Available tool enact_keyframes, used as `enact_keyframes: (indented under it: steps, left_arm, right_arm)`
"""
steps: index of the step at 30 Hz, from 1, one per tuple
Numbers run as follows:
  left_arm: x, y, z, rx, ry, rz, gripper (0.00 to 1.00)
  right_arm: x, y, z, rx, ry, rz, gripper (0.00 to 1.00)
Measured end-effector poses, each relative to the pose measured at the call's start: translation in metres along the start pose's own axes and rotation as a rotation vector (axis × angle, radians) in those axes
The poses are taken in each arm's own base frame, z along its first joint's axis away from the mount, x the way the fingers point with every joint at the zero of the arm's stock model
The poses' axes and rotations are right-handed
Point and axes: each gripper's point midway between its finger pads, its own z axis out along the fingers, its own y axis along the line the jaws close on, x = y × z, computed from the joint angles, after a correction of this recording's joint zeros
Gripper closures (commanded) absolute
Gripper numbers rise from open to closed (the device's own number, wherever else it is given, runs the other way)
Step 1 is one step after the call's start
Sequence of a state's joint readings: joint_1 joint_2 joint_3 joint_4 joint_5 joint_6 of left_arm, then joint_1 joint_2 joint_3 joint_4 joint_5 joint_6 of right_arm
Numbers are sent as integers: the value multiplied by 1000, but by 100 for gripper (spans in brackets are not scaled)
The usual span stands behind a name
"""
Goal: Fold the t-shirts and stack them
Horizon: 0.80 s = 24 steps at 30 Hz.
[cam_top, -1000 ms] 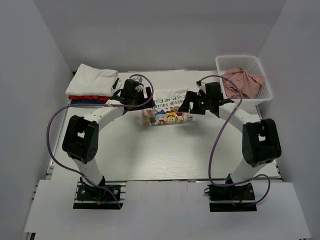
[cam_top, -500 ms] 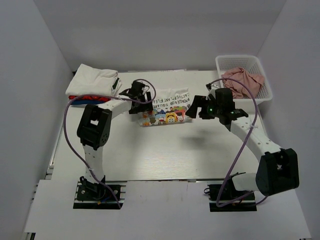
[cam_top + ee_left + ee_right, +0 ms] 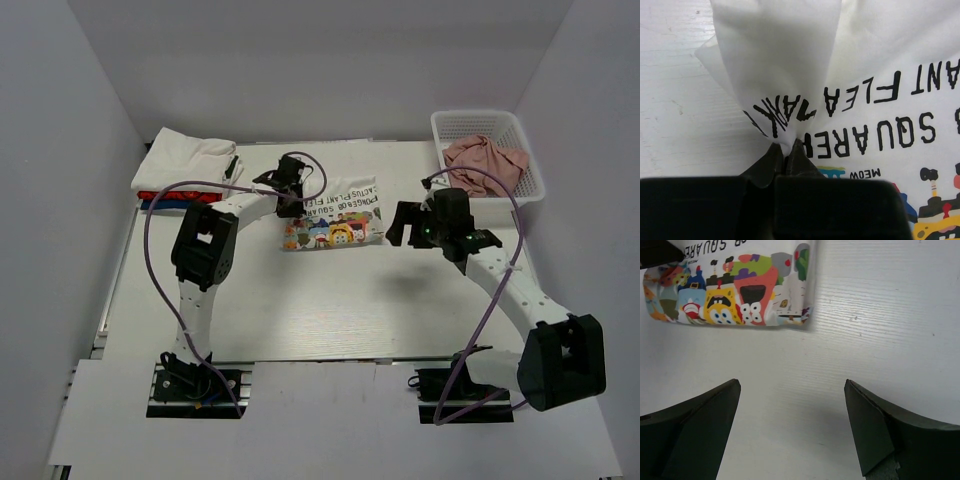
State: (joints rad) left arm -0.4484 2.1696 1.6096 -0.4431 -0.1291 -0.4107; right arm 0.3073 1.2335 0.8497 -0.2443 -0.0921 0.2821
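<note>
A folded white t-shirt with a multicoloured print and dark lettering [image 3: 335,215] lies at mid-table. My left gripper [image 3: 290,195] sits at its left edge, shut on a pinched fold of the cloth; in the left wrist view the fingertips [image 3: 787,145] squeeze the bunched white fabric [image 3: 785,60] at the left end of the lettering. My right gripper [image 3: 395,225] hovers just right of the shirt, open and empty. In the right wrist view its gap [image 3: 792,385] shows bare table below the shirt's printed end [image 3: 740,285]. A folded white t-shirt [image 3: 185,160] tops a stack over a red one [image 3: 175,196] and a blue one [image 3: 165,204] at the far left.
A white plastic basket [image 3: 490,122] at the far right corner holds a crumpled pink cloth [image 3: 485,160]. Purple cables loop from both arms over the table. White walls enclose the table on three sides.
My left gripper went from open to shut on the printed shirt's left edge and shifted a little right. The right arm drew back to the right, away from the shirt, still open.
</note>
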Motion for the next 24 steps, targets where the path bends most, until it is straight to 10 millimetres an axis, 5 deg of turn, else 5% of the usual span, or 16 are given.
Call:
enact_keyframes:
  steps: [6, 10, 20, 24]
  left_arm:
    - [-3, 22, -11, -99, 1, 116, 100]
    - [-19, 36, -35, -150, -31, 233, 100]
    - [-100, 58, -164, -196, -300, 459, 100]
    - [-121, 78, -198, -247, -337, 548, 100]
  right_arm:
    - [4, -14, -4, 66, -32, -3, 10]
    - [10, -26, -4, 117, -46, -2, 10]
    - [5, -37, -5, 180, -84, -2, 10]
    - [5, -38, -5, 184, -84, -1, 10]
